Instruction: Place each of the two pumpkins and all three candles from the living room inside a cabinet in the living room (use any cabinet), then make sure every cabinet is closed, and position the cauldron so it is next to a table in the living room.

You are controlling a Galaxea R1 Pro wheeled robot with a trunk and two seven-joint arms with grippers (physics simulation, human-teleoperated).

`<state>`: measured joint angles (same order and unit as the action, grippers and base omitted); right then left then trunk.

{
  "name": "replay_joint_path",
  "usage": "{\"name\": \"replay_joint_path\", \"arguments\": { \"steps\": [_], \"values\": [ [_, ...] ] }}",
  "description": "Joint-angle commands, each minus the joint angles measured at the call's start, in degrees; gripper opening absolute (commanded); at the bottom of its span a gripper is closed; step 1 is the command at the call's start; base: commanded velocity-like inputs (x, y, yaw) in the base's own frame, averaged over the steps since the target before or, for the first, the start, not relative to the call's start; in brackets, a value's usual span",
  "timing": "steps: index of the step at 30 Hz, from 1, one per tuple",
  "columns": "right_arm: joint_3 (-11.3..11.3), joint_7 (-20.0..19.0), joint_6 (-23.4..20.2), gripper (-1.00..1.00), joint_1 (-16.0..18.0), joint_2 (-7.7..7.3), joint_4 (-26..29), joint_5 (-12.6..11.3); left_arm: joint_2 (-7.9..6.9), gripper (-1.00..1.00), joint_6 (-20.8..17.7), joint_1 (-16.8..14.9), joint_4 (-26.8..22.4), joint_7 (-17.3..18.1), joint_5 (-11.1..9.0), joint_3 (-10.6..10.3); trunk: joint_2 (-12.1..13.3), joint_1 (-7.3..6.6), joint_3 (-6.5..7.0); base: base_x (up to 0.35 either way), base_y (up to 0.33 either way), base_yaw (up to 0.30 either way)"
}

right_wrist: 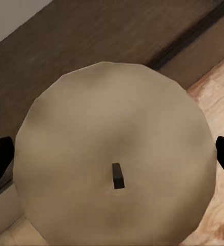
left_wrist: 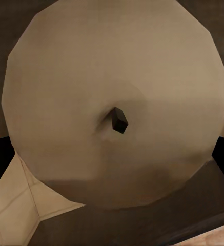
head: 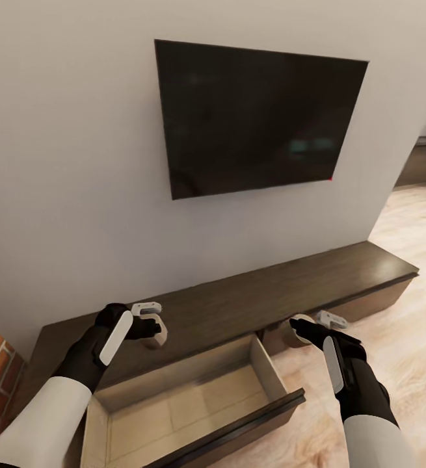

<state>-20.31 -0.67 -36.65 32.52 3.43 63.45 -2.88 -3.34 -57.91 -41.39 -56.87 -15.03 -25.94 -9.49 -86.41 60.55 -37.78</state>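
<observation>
Here each pincer grips a candle over the open cabinet (head: 252,305).

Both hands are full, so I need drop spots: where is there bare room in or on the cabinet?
The open drawer shows a bare beige floor between its walls. The cabinet top is bare from the left gripper rightward to its far end. It's tight at each gripper, both holding a candle.

A home living room: wall-mounted television (head: 258,120) above a low wooden cabinet (head: 252,302).
</observation>
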Motion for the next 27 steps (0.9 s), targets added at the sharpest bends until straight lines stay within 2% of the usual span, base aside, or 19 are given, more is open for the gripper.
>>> {"name": "replay_joint_path", "arguments": {
  "steps": [1, 12, 27],
  "values": [
    [0.0, 0.0, 0.0, -1.0, 0.0, 0.0, 0.0, -0.1, 0.0, -1.0, 0.0, 0.0, 0.0, 0.0, 0.1, 0.0, 0.0, 0.0, 0.0, 0.075, -0.073, 0.285],
    [0.1, 0.1, 0.0, -1.0, 0.0, 0.0, 0.1, 0.1, 0.02, -1.0, 0.0, 0.0, -0.1, 0.0, 0.0, 0.1, 0.0, 0.0, 0.0, 0.01, -0.022, 0.099],
    [0.4, 0.2, 0.0, -1.0, 0.0, 0.0, 0.0, 0.2, 0.0, -1.0, 0.0, 0.0, 0.0, 0.0, 0.0, 0.1, 0.0, 0.0, 0.0, 0.0, -0.281, 0.274]
  ]
}}
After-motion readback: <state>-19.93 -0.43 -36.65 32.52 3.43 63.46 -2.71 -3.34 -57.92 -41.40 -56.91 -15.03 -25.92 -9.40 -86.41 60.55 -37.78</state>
